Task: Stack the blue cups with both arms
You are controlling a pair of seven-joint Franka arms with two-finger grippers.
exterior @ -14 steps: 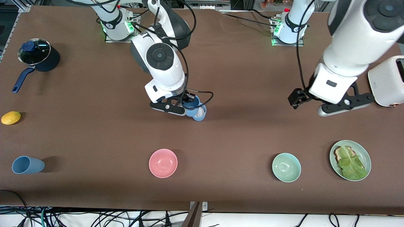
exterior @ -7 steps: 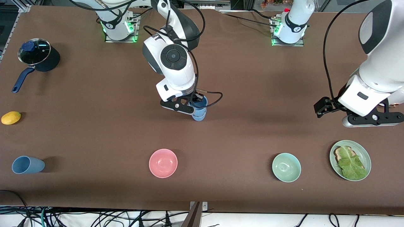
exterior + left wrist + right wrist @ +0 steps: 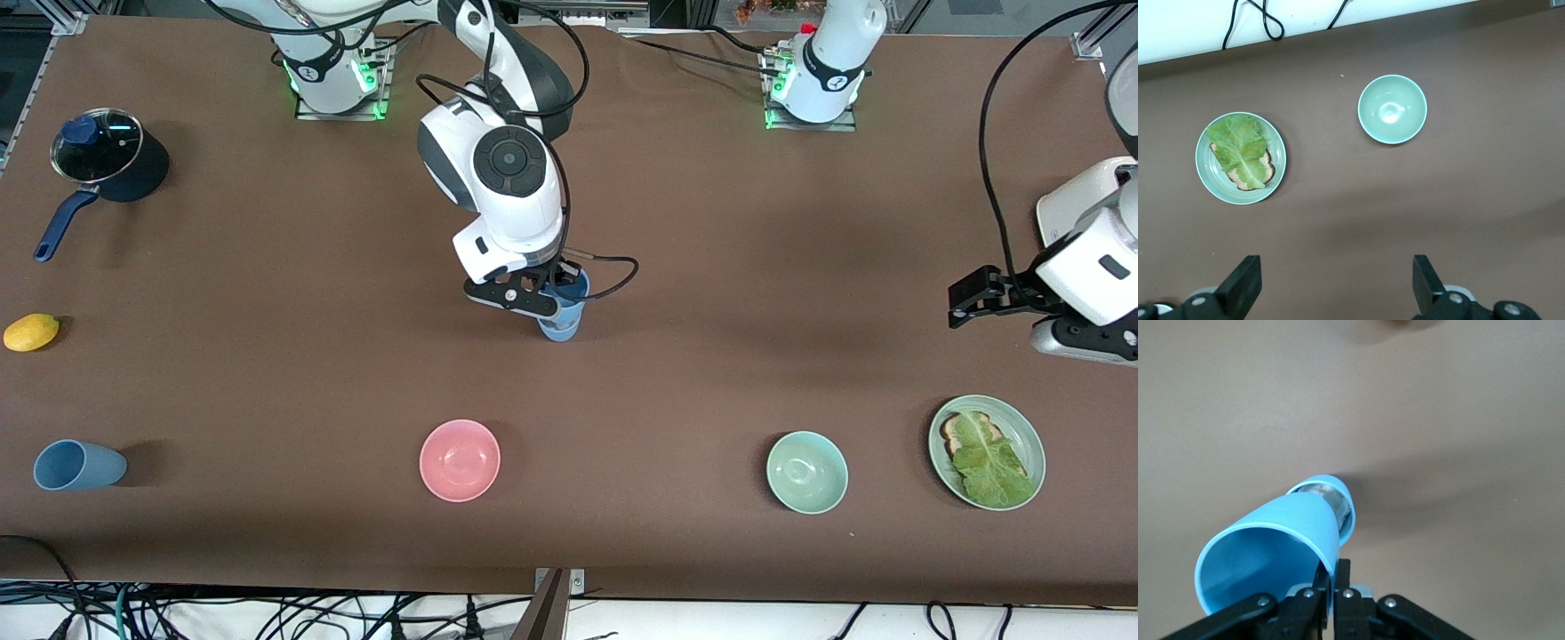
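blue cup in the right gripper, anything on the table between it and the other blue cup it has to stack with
Nothing visible. The right gripper is shut on the rim of a blue cup mid-table. The other blue cup to stack with stands just under it; a third lies on its side far off, nearer the camera. The pink bowl and the lemon are well clear.

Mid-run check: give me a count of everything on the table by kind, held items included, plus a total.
Blue cups: 3, one held by the right gripper, one just under it, one on its side
Bowls: 2, pink and mint-green
Plate with toast and lettuce: 1
Saucepan: 1
Lemon: 1
Toaster: 1
Total: 9
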